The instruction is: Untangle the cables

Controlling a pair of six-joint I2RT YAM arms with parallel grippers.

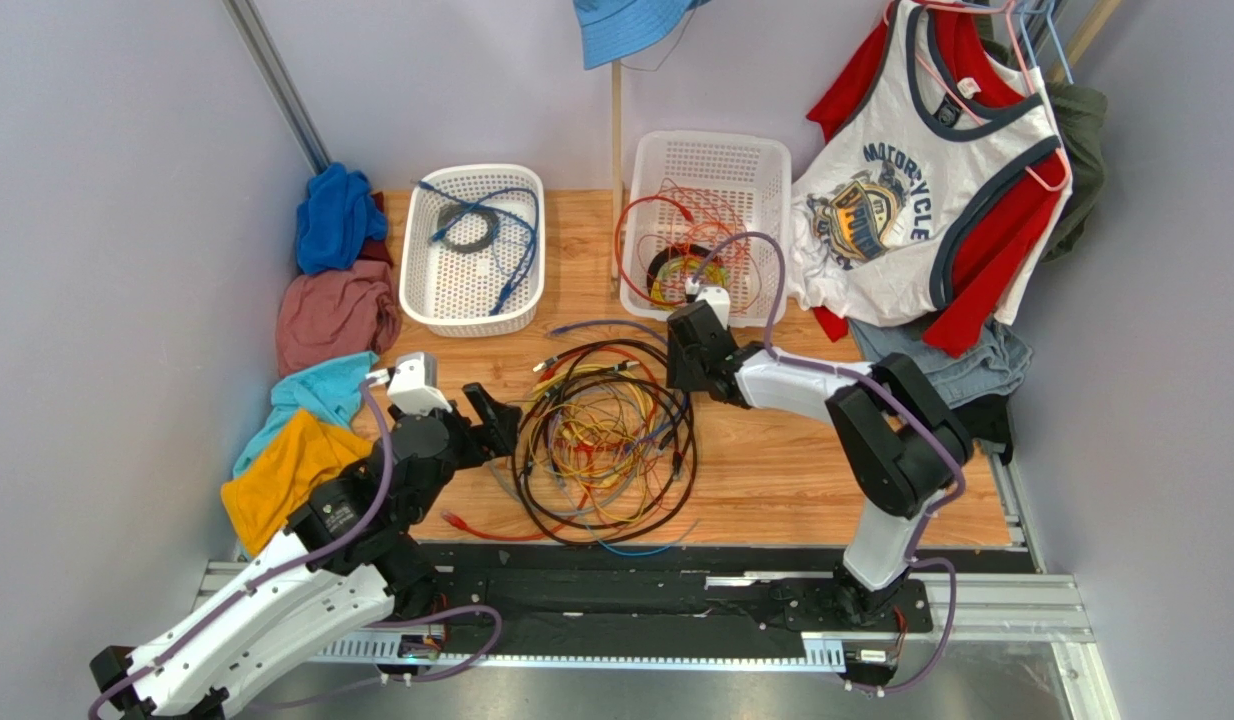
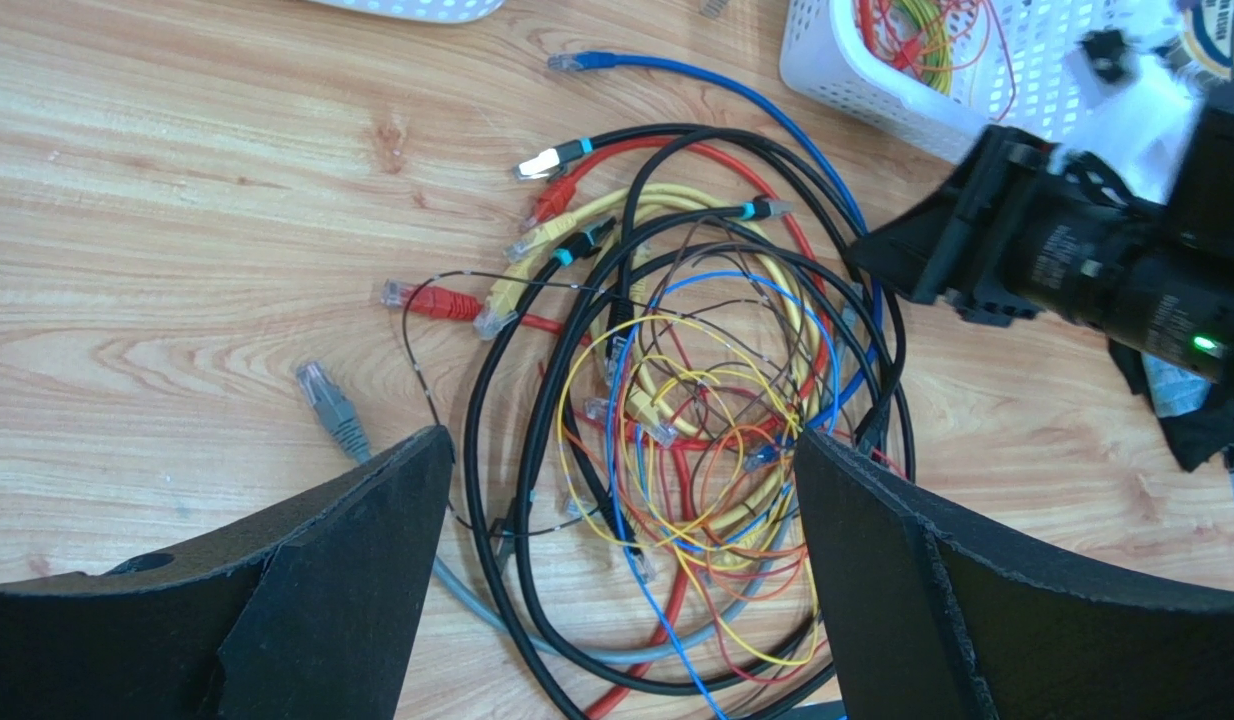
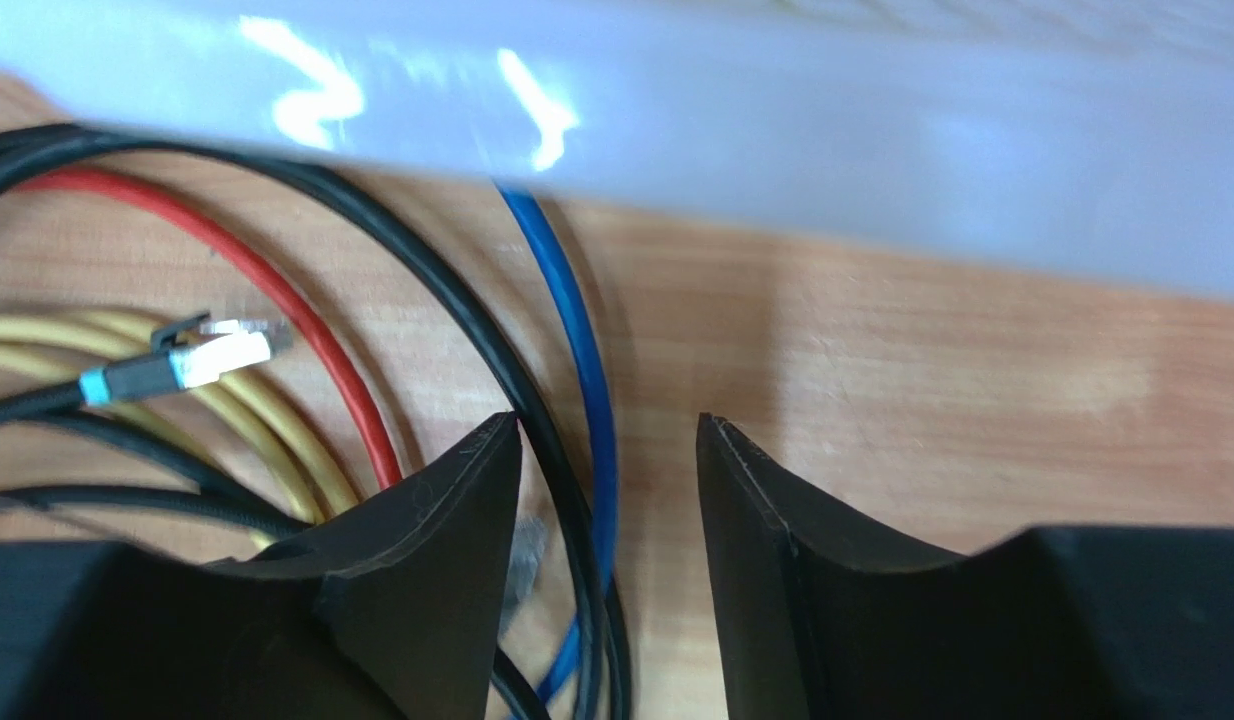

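Many cables (image 1: pixel 608 450) heaped mid-worktop (image 1: pixel 789 465), loops interlocked. Right jaws partly apart, straddling blue cable (image 3: pixel 578 345) at heap's far edge, nothing clamped. Left jaws wide apart above heap. Best: pinch blue alone, exclude neighbouring black cable (image 3: pixel 496 353), draw out slowly.
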